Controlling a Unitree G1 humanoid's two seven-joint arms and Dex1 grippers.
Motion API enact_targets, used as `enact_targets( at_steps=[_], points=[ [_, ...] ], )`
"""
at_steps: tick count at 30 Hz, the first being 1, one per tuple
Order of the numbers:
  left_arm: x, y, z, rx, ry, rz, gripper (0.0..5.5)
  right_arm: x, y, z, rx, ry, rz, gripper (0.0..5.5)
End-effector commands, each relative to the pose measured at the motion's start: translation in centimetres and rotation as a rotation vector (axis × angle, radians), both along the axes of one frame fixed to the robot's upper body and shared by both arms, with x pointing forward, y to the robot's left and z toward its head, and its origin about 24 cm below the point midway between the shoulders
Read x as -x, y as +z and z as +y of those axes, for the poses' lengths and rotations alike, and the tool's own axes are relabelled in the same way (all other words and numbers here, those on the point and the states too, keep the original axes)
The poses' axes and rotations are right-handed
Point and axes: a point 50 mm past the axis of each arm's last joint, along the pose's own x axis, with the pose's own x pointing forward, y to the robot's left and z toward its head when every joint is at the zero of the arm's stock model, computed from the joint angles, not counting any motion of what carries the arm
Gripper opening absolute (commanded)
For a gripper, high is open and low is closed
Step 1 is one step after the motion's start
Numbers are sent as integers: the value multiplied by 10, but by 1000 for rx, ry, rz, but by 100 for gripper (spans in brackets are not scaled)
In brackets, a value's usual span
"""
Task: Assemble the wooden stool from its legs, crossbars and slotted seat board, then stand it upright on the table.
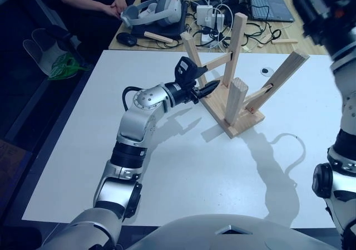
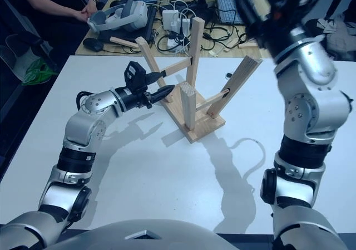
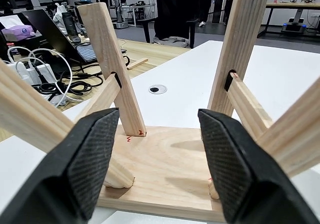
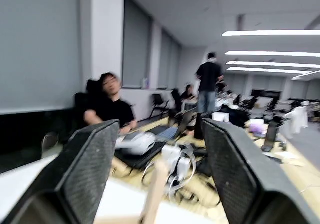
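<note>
- Stool is on the white table, assembled but upside down.
- Seat board lies flat on the tabletop, towards the far side and a bit right of centre.
- All four legs are seated in the board and splay outward as they rise.
- Crossbars are in place. One spans the two far-left legs and another runs into the right-hand leg.
- Left gripper is well above the table, pointing at the board's left edge and just beside it. Can't tell if it touches.
- In the left wrist view its pads are spread apart with nothing between them. The board and two legs sit straight ahead in the gap.
- Right gripper is raised high at the far right, well above the stool. Its fingers are apart and hold nothing.
- A round grommet sits in the table behind the stool.
- The desk beyond carries a headset, a laptop and a tangle of cables.
</note>
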Motion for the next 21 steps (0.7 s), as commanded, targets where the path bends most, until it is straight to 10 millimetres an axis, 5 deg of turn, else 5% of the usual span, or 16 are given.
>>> enact_targets(
  at_steps=[1,4,7,9,14,16,17,21],
  points=[
    [-1,6,1,0,3,-24,292,20,-108,-9,33,3,588,254],
    [-2,7,0,-2,7,-27,292,34,-155,-1,19,-7,876,197],
    [-3,6,2,-3,17,-24,292,23,-147,11,-24,-4,776,135],
    [-2,5,2,-3,19,-19,292,13,-115,24,-105,46,538,104],
    [-5,7,4,13,38,-26,292,5,13,40,-278,146,-46,14],
    [-5,8,5,19,45,-29,292,5,29,41,-291,161,-54,10],
    [-5,8,5,20,47,-30,292,3,15,43,-249,154,39,10],
    [-6,10,4,27,54,-39,292,22,-119,37,-8,37,692,10]
  ],
)
